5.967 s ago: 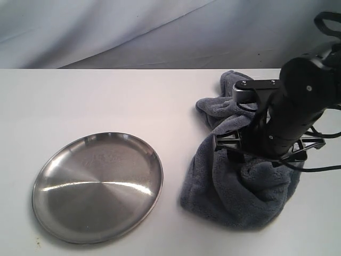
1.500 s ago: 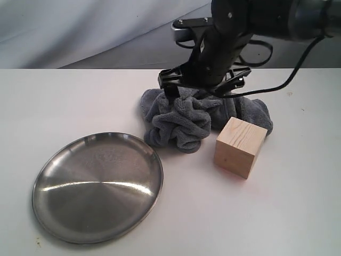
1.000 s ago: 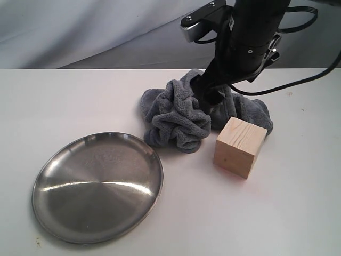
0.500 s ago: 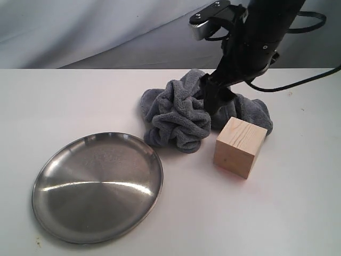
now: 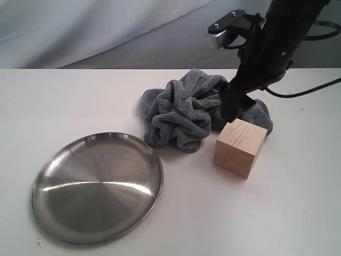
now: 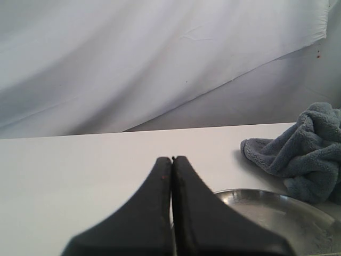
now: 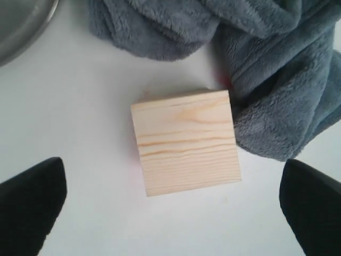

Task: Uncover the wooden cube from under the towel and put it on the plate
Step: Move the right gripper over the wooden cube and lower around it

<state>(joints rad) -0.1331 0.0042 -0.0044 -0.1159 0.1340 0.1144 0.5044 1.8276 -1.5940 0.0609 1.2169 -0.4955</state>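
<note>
The wooden cube (image 5: 240,148) stands uncovered on the white table, its grained top plain in the right wrist view (image 7: 185,141). The dark grey-blue towel (image 5: 184,114) lies bunched up behind and left of it, touching its far side (image 7: 266,80). My right gripper (image 5: 233,109) hangs open just above the cube's far edge, its fingers (image 7: 32,202) spread wide on both sides with nothing held. The silver plate (image 5: 96,186) sits at the front left with nothing on it. My left gripper (image 6: 172,159) is shut, raised well above the table.
A wrinkled pale cloth backdrop (image 5: 106,26) rises behind the table's far edge. Black cables (image 5: 309,90) trail from the right arm over the table's right side. The towel's edge (image 6: 303,149) shows beyond the plate in the left wrist view.
The towel was dragged left off the cube and let go. Since then the right arm has shifted right, from over the bunched towel to above the cube.
</note>
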